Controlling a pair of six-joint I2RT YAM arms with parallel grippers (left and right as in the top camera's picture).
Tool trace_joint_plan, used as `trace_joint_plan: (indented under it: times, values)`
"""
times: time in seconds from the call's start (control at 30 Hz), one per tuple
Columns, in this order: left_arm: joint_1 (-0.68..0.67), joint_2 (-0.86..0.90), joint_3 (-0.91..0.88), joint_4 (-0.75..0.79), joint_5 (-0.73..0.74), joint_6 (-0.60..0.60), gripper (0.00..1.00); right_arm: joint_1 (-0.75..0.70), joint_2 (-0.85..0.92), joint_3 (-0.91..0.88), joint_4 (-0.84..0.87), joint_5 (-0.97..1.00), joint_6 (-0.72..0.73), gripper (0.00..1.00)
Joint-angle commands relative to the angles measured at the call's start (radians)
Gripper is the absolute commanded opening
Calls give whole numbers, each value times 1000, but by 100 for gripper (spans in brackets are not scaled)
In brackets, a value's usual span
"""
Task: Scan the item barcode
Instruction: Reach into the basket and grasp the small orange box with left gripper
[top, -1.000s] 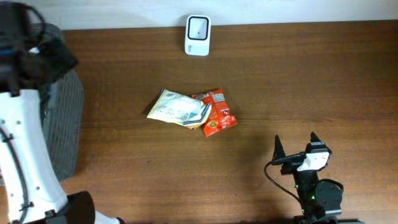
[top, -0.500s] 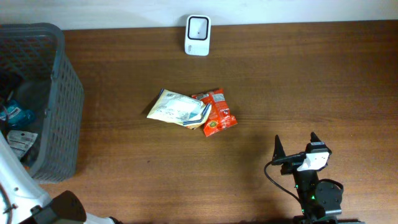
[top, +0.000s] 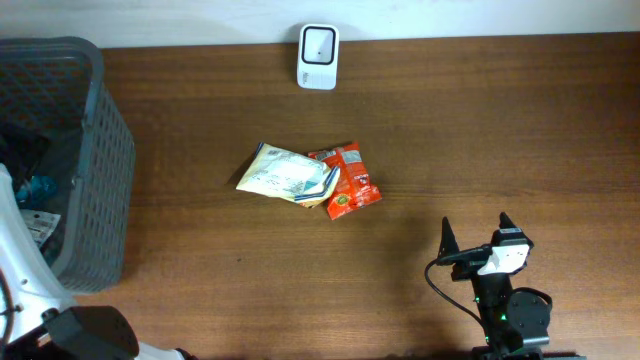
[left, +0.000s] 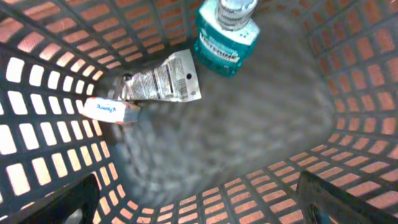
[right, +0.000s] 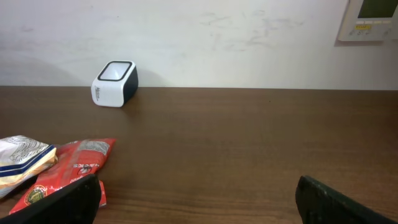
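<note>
Overhead: the right end effector is over the near edge of the surface, fingers spread apart and empty. The red packet and pale packet lie touching, well ahead and to its left; the scanner stands beyond them.

Left wrist: the left end effector, fingers wide apart and holding nothing, hangs inside the basket — below it lie a teal bottle, a silver pouch and a small box.

Right wrist: both packets lie ahead-left of the spread fingers — the scanner is farther ahead-left, by the wall.
</note>
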Motion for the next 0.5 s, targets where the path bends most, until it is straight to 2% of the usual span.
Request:
trace_joint_plan:
  times: [0.0, 0.1, 0.3, 0.47]
  values:
    - [3, -12, -58, 49, -24, 34, 99, 6, -6, -5, -7, 12, 1, 99]
    - [3, -12, -90, 79, -34, 89, 99, 6, -6, -5, -7, 12, 1, 98]
    - [3, -8, -135, 105, -194, 94, 99, 6, -6, -5, -7, 12, 1, 99]
    - [5, -6, -229, 192, -229, 93, 99, 6, -6, -5, -7, 12, 1, 99]
